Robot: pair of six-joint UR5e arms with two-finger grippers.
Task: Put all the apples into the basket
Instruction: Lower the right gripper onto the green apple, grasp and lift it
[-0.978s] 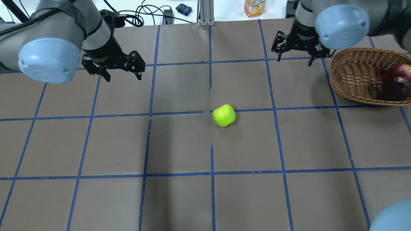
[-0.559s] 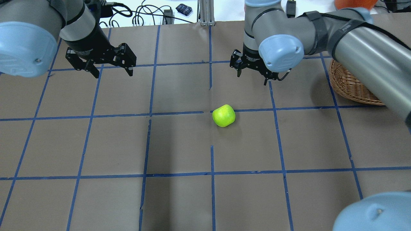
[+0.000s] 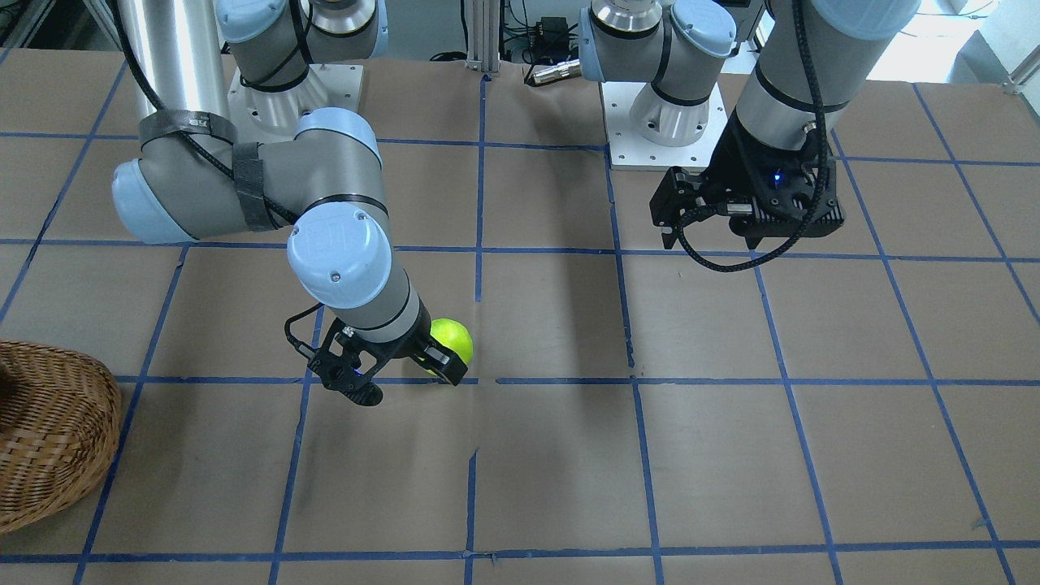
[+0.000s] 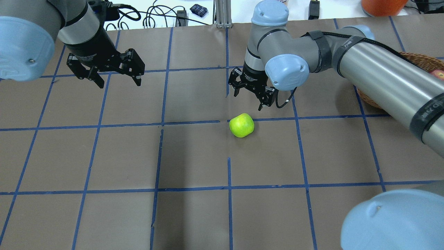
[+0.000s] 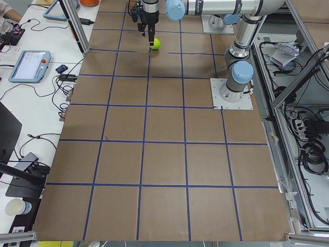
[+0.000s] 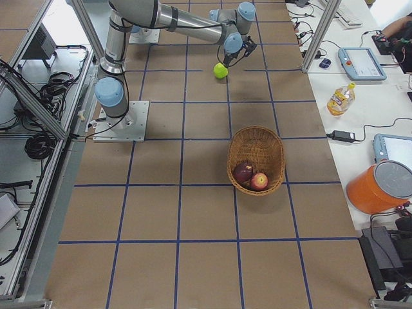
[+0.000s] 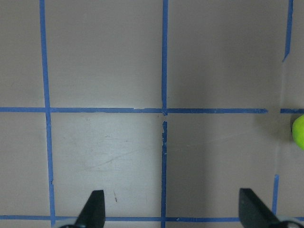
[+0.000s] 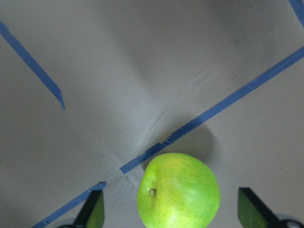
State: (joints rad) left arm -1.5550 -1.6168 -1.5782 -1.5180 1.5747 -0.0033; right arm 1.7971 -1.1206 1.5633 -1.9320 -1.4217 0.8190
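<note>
Lime-green apple lies on a blue tape line near the middle of the brown paper-covered table. Right gripper, fingers spread, hangs close by without contact. Maroon apple and red apple sit in the wicker basket, side by side. Left gripper, likewise spread, holds nothing.

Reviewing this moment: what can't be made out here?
Overhead: the right arm hides most of the basket and its contents.
Front view: the right gripper covers part of the green apple; the left edge cuts off the basket.
Left wrist: the right edge cuts off the green apple.
Right side view: red apple and maroon apple too small for detail.
</note>
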